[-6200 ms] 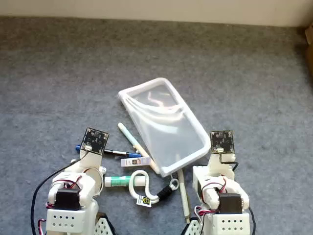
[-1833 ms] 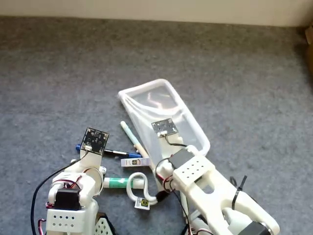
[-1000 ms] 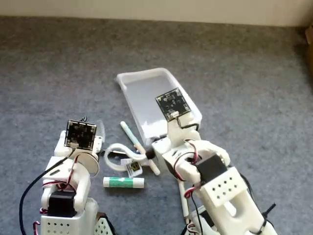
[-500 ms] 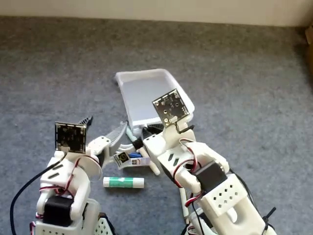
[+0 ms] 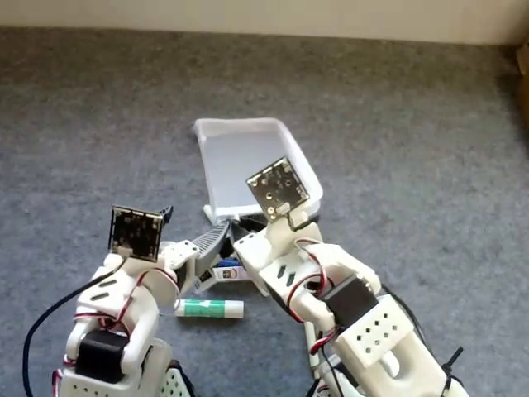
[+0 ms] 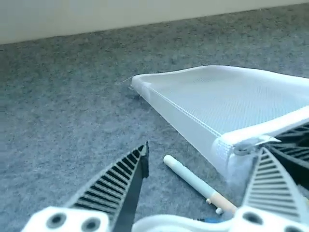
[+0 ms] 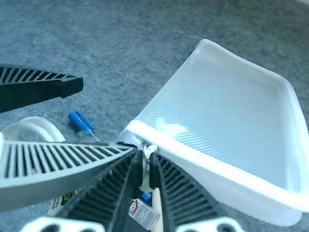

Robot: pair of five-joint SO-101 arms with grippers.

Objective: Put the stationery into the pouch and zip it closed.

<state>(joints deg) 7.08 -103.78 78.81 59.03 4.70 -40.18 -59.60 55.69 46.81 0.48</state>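
From above, the white mesh pouch is tilted up in the middle of the grey carpeted bench. Its near end is sitting under the right arm, whose right pincer is holding that end up. The left pincer is spreading wide just beside it, one black finger pointing toward the pouch's corner. A green glue stick is lying near the arms' bases, apart from the pouch, and a pale wall is running along the far edge. Through the left wrist view, the left pincer is gaping, released. A pale pen is lying on the carpet between its fingers, and one finger is sitting right by the pouch corner where the zip pull is sticking out. Through the right wrist view, the right pincer is clenching tight on the zip pull at the corner of the pouch. A blue pen is lying on the carpet just past it, and a small printed box is showing beneath the jaws.
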